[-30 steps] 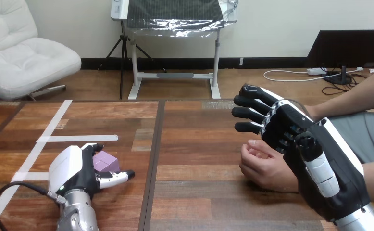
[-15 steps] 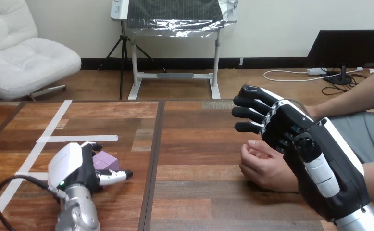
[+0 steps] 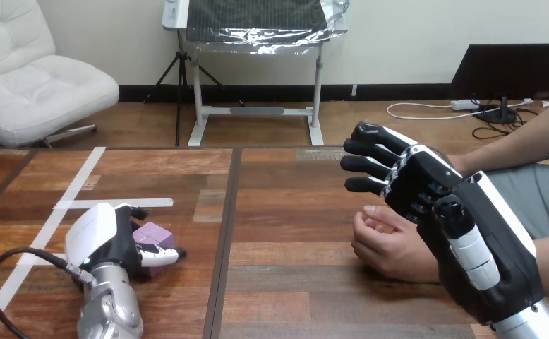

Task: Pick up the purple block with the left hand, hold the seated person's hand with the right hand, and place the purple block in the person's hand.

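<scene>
I find my left hand [image 3: 104,241] low on the table [image 3: 293,296], fingers and thumb partly open round the purple block [image 3: 149,234], which sits just right of the palm. Farther right, my right hand [image 3: 497,244] hangs with fingers relaxed over the person's hand [image 3: 388,246], holding nothing

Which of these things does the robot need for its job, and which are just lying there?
For the job:
- block
- left hand, at the block
- right hand
- person's hand

Just lying about:
- tape, stuck on the table
</scene>
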Available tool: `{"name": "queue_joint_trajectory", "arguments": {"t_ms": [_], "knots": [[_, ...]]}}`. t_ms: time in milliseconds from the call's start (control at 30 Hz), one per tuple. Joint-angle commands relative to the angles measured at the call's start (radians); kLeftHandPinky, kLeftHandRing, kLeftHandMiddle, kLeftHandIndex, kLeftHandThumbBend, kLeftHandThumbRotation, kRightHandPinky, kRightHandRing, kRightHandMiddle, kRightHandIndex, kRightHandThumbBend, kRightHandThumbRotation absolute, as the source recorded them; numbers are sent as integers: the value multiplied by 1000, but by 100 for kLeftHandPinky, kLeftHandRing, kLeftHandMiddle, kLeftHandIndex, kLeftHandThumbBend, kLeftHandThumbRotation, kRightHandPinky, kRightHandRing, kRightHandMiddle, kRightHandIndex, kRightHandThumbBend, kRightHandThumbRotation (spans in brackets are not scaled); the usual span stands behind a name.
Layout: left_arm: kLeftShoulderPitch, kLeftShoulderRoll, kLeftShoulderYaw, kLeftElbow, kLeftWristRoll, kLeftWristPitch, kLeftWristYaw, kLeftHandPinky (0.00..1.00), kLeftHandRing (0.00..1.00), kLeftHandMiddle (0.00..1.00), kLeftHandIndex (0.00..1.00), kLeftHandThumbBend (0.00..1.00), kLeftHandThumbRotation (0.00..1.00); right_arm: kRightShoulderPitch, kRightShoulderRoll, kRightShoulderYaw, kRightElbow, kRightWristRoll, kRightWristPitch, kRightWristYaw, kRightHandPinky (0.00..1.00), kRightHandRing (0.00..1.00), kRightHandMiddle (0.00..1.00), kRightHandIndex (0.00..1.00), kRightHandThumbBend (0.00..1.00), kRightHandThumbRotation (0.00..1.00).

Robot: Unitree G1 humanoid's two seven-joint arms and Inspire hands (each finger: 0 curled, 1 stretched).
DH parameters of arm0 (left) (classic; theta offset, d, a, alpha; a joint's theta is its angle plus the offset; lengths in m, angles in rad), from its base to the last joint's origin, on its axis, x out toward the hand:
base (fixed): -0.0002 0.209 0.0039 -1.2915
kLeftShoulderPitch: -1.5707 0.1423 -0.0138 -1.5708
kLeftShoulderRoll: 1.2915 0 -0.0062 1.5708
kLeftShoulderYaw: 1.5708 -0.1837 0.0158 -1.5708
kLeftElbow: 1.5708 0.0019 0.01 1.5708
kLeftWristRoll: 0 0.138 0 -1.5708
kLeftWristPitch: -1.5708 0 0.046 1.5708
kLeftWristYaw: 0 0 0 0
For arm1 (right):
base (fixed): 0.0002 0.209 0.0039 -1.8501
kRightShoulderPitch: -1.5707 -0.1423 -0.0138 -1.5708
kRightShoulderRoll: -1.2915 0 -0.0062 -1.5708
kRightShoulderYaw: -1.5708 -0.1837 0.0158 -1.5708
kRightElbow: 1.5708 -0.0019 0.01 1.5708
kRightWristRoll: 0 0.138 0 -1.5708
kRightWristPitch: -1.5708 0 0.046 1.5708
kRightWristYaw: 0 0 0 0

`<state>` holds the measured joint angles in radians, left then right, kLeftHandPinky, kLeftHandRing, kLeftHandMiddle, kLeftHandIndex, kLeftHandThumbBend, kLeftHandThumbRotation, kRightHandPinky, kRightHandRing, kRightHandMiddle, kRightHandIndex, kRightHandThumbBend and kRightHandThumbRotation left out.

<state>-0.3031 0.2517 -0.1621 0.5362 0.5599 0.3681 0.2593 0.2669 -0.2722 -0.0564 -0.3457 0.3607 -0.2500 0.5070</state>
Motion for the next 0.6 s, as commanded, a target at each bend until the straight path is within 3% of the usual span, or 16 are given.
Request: {"name": "queue_joint_trajectory", "arguments": {"t_ms": [0, 567], "knots": [[-42, -1, -13, -28, -1, 9, -15, 55, 67, 71, 74, 78, 15, -49, 8, -13, -32, 20, -23, -2, 78, 84, 86, 85, 85, 84], [-24, 6, -11, -75, -8, -4, -26, 38, 48, 57, 66, 73, 5, -50, 7, -15, -34, 22, -22, -2, 78, 84, 86, 86, 85, 84]]}}
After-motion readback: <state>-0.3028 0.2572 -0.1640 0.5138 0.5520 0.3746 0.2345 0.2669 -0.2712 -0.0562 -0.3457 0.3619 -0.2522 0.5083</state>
